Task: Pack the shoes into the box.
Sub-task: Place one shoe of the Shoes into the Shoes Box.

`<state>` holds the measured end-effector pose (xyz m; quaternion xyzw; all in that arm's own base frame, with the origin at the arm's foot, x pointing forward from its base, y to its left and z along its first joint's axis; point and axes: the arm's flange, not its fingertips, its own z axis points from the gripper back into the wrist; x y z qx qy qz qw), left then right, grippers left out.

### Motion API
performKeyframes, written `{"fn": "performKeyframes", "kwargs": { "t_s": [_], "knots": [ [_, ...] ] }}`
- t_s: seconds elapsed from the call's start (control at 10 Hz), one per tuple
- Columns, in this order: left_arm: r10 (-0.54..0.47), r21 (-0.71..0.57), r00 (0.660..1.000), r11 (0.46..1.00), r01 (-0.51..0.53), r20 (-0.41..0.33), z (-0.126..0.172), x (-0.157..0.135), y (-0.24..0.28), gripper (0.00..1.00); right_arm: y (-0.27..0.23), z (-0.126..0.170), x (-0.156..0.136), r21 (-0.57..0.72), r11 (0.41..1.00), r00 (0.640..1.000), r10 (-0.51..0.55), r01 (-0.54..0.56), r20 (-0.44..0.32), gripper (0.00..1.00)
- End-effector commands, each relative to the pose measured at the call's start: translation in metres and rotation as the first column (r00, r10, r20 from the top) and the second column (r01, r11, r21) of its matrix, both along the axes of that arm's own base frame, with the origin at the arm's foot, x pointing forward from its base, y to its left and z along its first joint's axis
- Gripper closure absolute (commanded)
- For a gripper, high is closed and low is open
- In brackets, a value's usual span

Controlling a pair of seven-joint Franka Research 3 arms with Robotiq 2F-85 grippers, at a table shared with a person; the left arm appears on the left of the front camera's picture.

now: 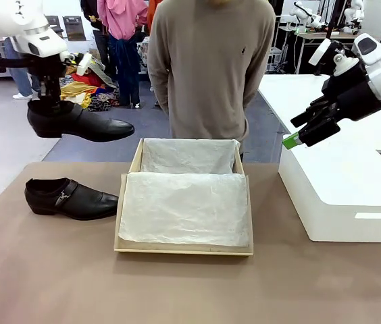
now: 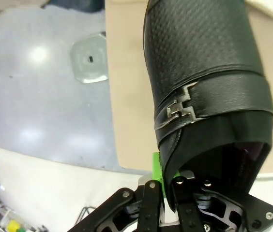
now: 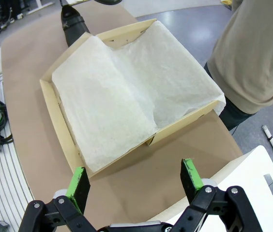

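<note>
The left jaws pinch one shoe (image 1: 75, 123) by its heel collar, aloft, toe toward 3 o'clock; the box (image 1: 118, 226) lies at its 4 o'clock; the other shoe (image 1: 69, 198) rests on the tabletop (image 1: 55, 270); the right jaws gape empty.

black leather shoe (image 1: 89, 125), upper left: glossy, grained | metal buckle (image 2: 180, 107): shiny | tan cardboard box (image 1: 184, 249): matt | white tissue paper (image 1: 187, 206): crinkled

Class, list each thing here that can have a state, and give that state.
lifted shoe: held in the air
left gripper: shut on lifted shoe
second shoe: resting upright on the table
box: open, tissue-lined, no shoes inside
right gripper: open, empty
</note>
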<state>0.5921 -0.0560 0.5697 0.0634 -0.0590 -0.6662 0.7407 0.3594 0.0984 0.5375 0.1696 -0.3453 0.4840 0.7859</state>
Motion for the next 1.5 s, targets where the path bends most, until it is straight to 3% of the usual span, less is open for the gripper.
{"fn": "performKeyframes", "kwargs": {
  "t_s": [0.0,0.5,1.4],
  "knots": [
    [-0.016,0.012,1.000,1.000,0.016,-0.009,0.006,0.004,-0.020,1.00,0.000,-0.001,0.003,0.016,1.000,1.000,0.018,-0.018,0.008,0.00],
    [-0.055,-0.002,0.996,0.998,0.055,-0.063,0.003,0.005,-0.050,1.00,0.000,-0.001,0.003,0.016,1.000,1.000,0.018,-0.018,0.008,0.00],
    [-0.079,-0.002,0.995,0.997,0.079,-0.059,-0.008,0.004,-0.054,1.00,0.000,-0.001,0.003,0.016,1.000,1.000,0.018,-0.018,0.008,0.00]
  ]
}}
